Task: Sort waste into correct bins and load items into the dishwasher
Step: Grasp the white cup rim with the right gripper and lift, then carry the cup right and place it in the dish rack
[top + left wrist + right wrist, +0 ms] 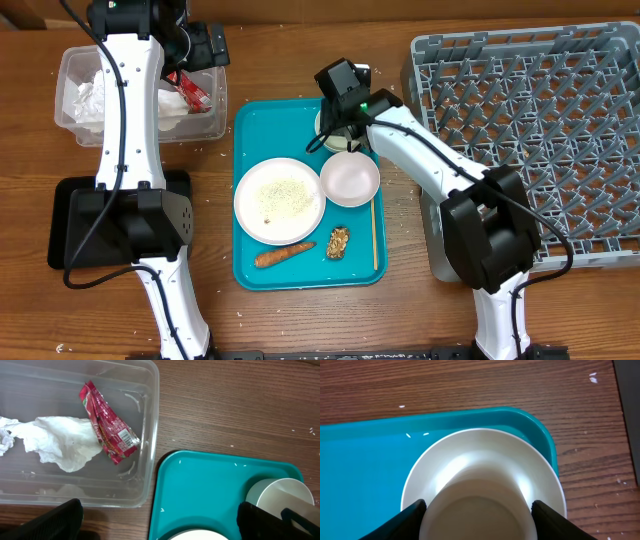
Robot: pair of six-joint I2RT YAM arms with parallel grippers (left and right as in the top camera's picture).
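Observation:
My right gripper (479,520) is closing on the white cup (480,510), one finger to each side. The cup stands in the pale green-rimmed bowl (470,450) at the far right corner of the teal tray (365,460). Seen from overhead, the right gripper (340,125) hides the cup. My left gripper (160,525) hangs open and empty over the gap between the clear tub (150,420) and the tray. In the tub lie a white napkin (60,442) and the red-and-white wrapper (107,425).
On the teal tray (250,270) sit a plate with rice (280,200), a white bowl (350,178), a carrot piece (285,255), a brown lump (338,242) and chopsticks (375,230). The grey dish rack (540,120) fills the right. A black tray (70,190) lies under my left arm.

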